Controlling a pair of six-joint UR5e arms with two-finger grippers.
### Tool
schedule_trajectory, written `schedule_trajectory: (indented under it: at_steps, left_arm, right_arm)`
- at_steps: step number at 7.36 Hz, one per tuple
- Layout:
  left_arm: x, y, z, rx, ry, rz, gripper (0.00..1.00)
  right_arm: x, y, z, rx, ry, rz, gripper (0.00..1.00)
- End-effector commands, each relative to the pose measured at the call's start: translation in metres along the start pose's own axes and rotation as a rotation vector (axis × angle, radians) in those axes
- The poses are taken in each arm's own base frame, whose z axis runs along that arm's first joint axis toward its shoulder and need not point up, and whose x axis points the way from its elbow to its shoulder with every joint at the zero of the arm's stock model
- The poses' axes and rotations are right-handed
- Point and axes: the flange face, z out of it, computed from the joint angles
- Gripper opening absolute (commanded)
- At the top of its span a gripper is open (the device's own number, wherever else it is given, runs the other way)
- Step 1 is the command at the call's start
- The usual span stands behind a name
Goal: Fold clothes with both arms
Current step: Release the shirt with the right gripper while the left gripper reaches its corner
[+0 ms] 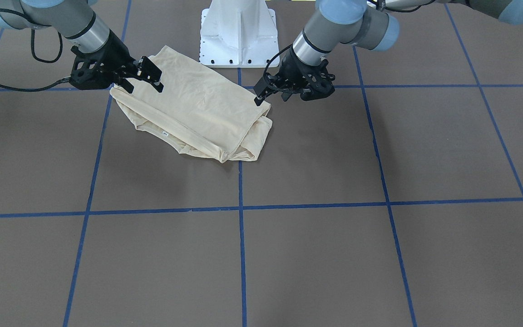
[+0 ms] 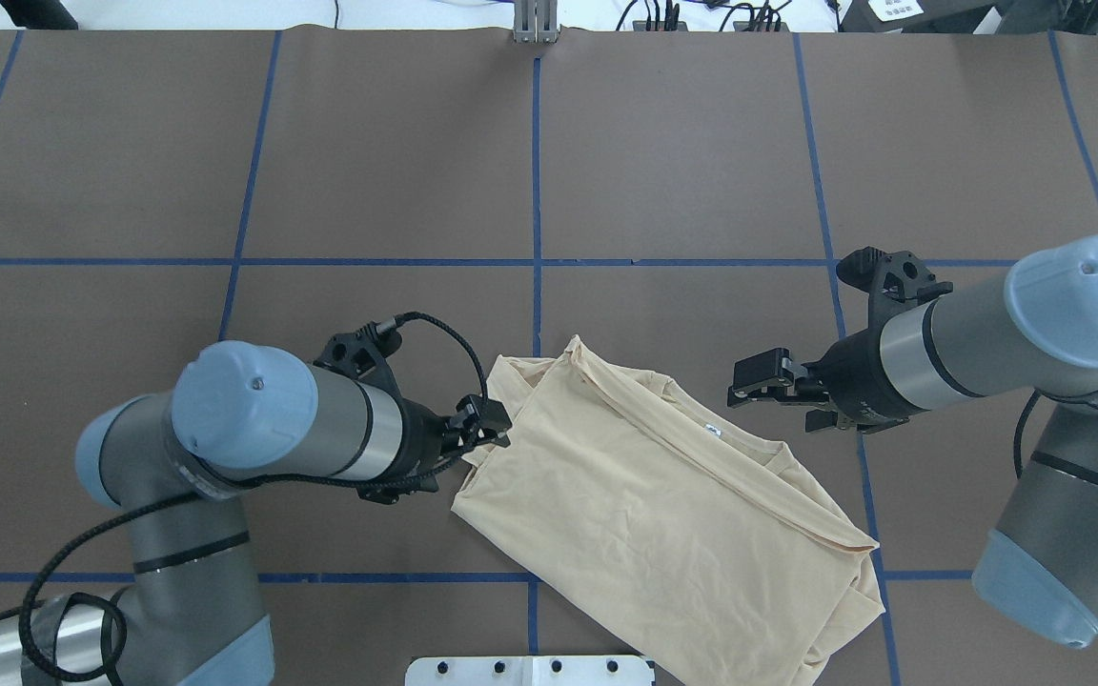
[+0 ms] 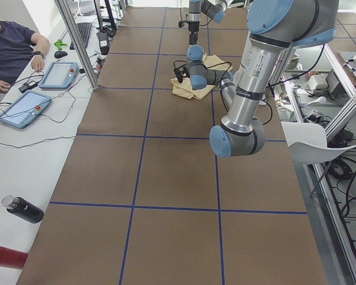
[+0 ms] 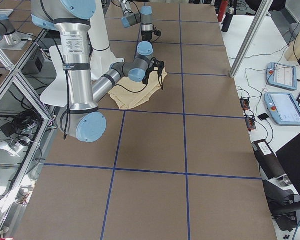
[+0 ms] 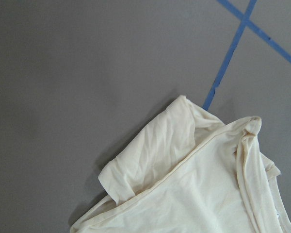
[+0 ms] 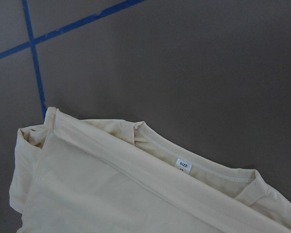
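Observation:
The cream-yellow T-shirt (image 1: 198,109) lies folded in a rough rectangle on the brown table, close to the robot base. It also shows in the overhead view (image 2: 644,495) and in both wrist views (image 5: 194,194) (image 6: 111,194). Its white neck label (image 2: 712,431) (image 6: 183,165) faces up at the far edge. The navy print is hidden. My left gripper (image 2: 489,426) (image 1: 259,94) hovers at the shirt's left corner and looks open and empty. My right gripper (image 2: 751,383) (image 1: 143,77) is open and empty, well above the shirt's right neck side. No fingers show in either wrist view.
The white pedestal base (image 1: 239,36) stands right behind the shirt. Blue tape lines (image 1: 242,254) grid the table. An operator (image 3: 12,47) with tablets (image 3: 59,74) sits at a side desk, and a dark bottle (image 3: 24,209) lies there.

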Motion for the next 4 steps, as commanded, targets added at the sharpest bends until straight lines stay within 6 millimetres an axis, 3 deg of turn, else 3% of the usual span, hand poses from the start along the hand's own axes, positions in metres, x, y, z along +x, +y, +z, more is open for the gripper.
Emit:
schedule_trajectory:
  at_steps: [1, 4]
  left_arm:
    - [-0.019, 0.025, 0.032, -0.013, -0.057, -0.021, 0.99]
    - [-0.03, 0.013, 0.057, 0.007, -0.108, -0.024, 0.98]
  right_arm:
    - [-0.003, -0.011, 0.005, 0.018, 0.003, -0.008, 1.0]
    - [-0.004, -0.011, 0.005, 0.022, 0.002, -0.009, 1.0]
